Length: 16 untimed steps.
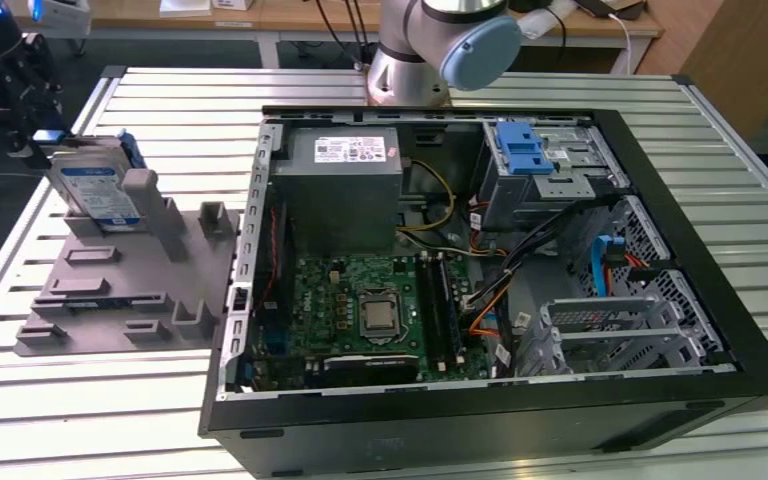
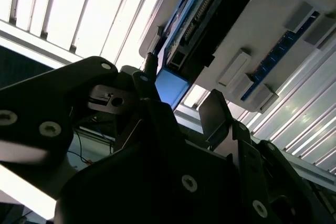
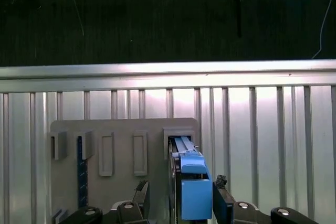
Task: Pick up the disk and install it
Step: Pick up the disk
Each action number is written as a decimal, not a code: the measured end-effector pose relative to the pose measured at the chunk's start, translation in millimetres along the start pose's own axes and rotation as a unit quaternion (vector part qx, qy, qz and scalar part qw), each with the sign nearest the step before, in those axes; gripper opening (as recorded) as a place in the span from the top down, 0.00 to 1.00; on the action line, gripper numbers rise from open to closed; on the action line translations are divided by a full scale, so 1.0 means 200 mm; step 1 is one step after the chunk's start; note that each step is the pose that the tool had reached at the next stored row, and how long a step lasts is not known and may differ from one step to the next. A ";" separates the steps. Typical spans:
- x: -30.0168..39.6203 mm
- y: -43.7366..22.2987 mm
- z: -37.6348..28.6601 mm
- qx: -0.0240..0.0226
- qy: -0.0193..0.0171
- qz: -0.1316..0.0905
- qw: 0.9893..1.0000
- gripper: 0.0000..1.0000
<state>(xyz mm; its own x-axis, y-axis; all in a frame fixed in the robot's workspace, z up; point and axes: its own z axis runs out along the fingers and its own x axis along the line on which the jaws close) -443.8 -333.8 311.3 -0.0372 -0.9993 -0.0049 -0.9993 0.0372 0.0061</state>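
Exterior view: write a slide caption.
Gripper at the disk, upright in a grey fixture beside the open computer case.

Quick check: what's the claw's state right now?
Claw: open, one finger on each side of the disk, not clamped on it.

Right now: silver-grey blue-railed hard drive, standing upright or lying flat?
Upright: the disk stands on edge in a slot of the grey plastic fixture.

- The exterior view looks down from high up, well away from the disk (image 1: 95,192).
- Both wrist views sit right beside the disk, which all three views share.
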 end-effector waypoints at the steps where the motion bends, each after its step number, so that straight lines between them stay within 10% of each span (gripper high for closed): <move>1: -0.002 0.001 0.002 0.000 0.000 0.000 1.000 0.41; 16: -0.007 0.024 0.045 0.000 0.001 0.000 1.000 0.49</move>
<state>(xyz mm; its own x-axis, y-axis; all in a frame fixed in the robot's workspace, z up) -448.5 -332.1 302.4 -0.0373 -0.9993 -0.0034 -0.9993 0.0373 0.0062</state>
